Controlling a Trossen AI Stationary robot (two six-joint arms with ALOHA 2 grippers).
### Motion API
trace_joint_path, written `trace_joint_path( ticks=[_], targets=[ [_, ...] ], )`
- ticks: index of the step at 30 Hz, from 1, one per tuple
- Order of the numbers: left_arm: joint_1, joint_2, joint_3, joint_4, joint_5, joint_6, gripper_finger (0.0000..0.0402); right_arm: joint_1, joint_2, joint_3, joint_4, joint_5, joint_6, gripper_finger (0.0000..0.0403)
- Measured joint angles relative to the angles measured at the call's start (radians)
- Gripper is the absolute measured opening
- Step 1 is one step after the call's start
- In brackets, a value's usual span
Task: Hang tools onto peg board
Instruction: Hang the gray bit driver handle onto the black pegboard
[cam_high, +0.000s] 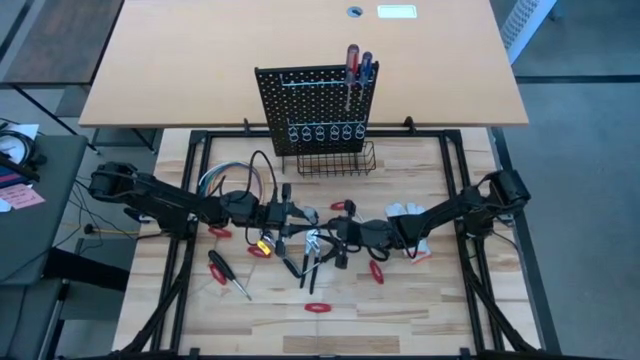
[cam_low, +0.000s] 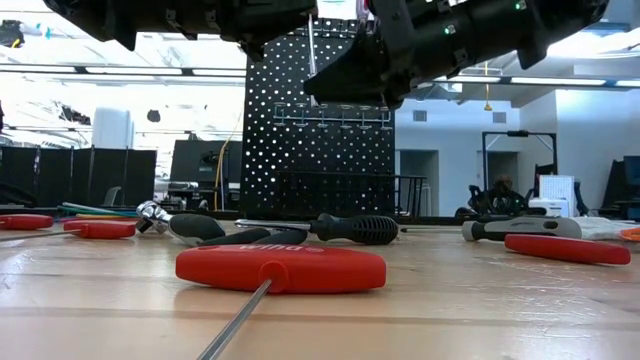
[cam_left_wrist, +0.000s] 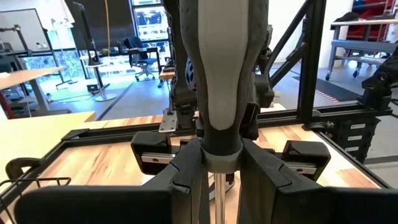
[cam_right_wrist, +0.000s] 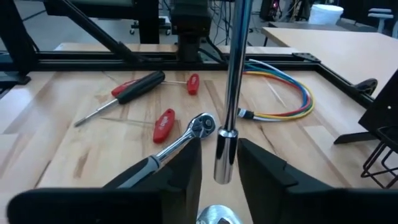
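**A:** What is sitting where?

**B:** The wooden counter (cam_high: 420, 310) is carrying loose tools. The black peg board (cam_high: 300, 100) is standing upright at its far edge. Both arms are meeting mid-counter, in front of the board.

**A:** What are the hands doing?

**B:** The left hand (cam_left_wrist: 221, 168) is gripping a grey-handled driver (cam_left_wrist: 224, 74) at the collar below its handle. The driver's long axis is running upright, well above the counter. The right hand (cam_right_wrist: 219, 162) is flanking the socket tip of the same shaft.

**A:** Which way is the board lying?

**B:** Beyond both hands, toward the counter's far side, and the left hand is carrying the load.

**A:** Anything unclear?

**B:** I cannot tell whether the right hand is pressing the shaft or standing just off it. From above, the arms are hiding the driver.
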Motion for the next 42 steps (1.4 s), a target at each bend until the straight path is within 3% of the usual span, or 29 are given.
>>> trace_joint_path(
  ticks=[8,13,19,22,30,35,42],
  targets=[
    [0.0,0.0,0.0,-0.001,-0.012,-0.001,0.0069,0.0,0.0,0.0,-0.011,0.0,-0.004,0.0016],
    [0.0,-0.005,0.0,-0.014,-0.044,0.0,0.0076,0.001,0.0,0.0,-0.026,0.056,0.003,0.0017],
    [0.011,-0.12,-0.001,-0.18,-0.046,0.02,0.019,0.003,-0.01,0.0,-0.046,0.075,0.007,0.0006],
    [0.019,-0.199,-0.001,-0.311,-0.058,0.018,0.0222,-0.001,-0.039,0.0,-0.047,0.084,0.007,0.0006],
    [0.022,-0.324,-0.001,-0.488,-0.088,0.015,0.0223,-0.101,-0.228,0.005,-0.048,0.135,0.003,0.0006],
    [0.019,-0.316,-0.001,-0.495,-0.088,0.011,0.0223,-0.228,-0.288,0.122,-0.168,0.118,-0.008,0.0006],
    [0.019,-0.305,-0.001,-0.5,-0.087,0.002,0.0223,-0.373,-0.213,0.371,-0.39,0.103,-0.061,0.0006]
  ],
)
